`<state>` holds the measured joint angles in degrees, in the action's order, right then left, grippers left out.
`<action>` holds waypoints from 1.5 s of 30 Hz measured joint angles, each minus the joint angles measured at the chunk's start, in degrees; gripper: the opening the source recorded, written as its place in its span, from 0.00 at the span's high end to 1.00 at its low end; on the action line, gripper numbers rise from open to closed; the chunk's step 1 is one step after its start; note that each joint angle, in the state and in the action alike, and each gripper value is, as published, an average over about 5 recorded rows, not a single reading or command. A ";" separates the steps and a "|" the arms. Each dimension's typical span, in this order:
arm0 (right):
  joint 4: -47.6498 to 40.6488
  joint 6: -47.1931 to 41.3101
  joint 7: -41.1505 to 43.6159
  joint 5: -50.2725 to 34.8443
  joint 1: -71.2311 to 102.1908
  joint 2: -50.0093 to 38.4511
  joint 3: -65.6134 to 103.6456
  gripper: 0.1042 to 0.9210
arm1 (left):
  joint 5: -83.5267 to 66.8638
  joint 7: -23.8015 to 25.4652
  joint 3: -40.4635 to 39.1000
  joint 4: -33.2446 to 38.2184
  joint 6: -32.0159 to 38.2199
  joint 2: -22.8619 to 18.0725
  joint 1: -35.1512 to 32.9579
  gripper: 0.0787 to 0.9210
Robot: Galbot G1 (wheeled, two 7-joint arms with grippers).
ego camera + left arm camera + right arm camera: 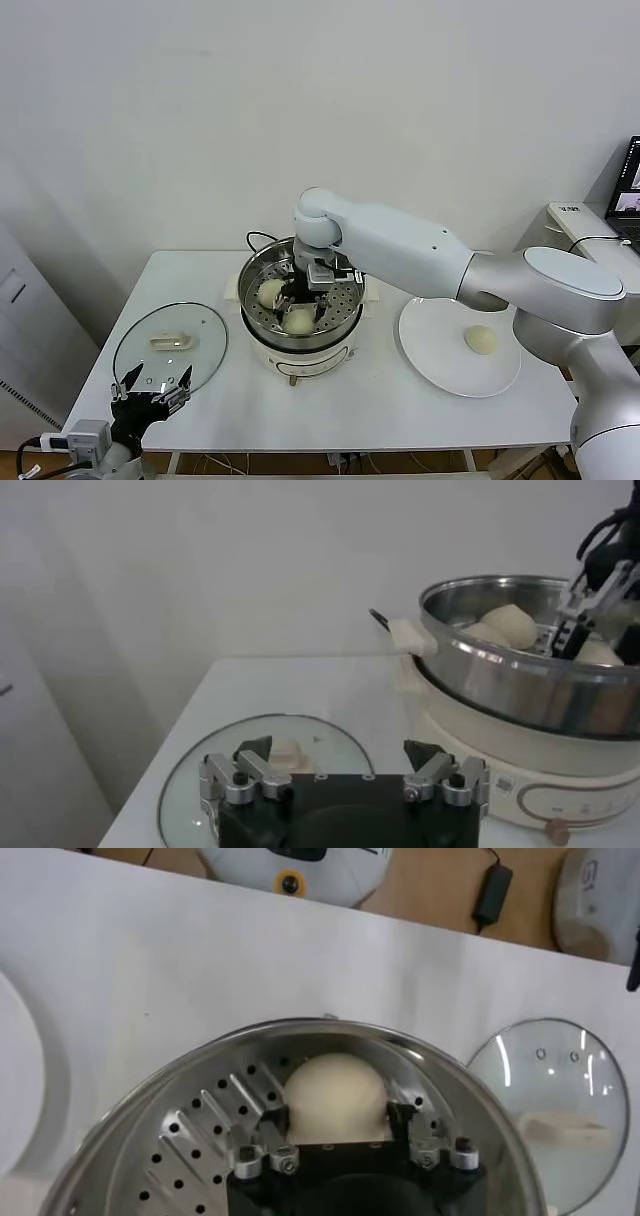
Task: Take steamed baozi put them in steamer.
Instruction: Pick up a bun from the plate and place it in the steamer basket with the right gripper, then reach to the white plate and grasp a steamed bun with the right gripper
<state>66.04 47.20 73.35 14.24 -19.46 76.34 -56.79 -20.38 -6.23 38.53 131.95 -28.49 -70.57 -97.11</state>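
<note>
My right gripper (pixel 303 302) (pixel 338 1116) reaches down inside the shiny steamer (pixel 252 283) (pixel 190 1123). Its fingers stand open on either side of a round cream baozi (pixel 335 1093) (pixel 300 320), close against it. That baozi rests on the perforated floor and looks unsqueezed. A second baozi (pixel 271 292) (pixel 510 623) lies beside it in the steamer (pixel 520 680). One more baozi (pixel 481 340) sits on the white plate (pixel 440 365) to the right. My left gripper (pixel 152 382) (pixel 338 750) hangs open and empty at the table's front left, over the glass lid.
The glass lid (pixel 170 345) (pixel 270 755) (pixel 560 1098) with its white handle lies flat left of the steamer. The white cooker base (pixel 300 365) carries the steamer, and a black cord runs behind it. A laptop and a white device stand at the far right.
</note>
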 measured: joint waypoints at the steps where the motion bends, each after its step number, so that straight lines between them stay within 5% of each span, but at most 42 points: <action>1: -0.18 0.00 -0.04 0.10 -0.10 0.02 0.26 0.13 | 0.00 0.00 0.01 0.00 0.01 0.01 -0.02 0.12; 18: -14.35 -0.87 2.62 -5.31 -6.16 -3.67 7.63 0.12 | -0.17 0.01 0.56 0.01 0.05 0.38 -0.41 0.12; 32: -22.27 -20.00 6.88 -12.35 -7.12 -16.54 5.37 0.12 | -0.61 -0.01 0.66 0.01 -0.29 0.43 0.00 0.12; 45: -20.62 -28.09 5.61 -13.95 -1.69 -28.18 4.33 0.12 | -0.62 -0.01 0.56 0.01 -0.52 0.18 0.38 0.12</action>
<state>45.42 19.11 78.96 0.29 -21.15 48.17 -52.46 -21.01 -6.25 39.09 131.96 -29.01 -70.40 -96.73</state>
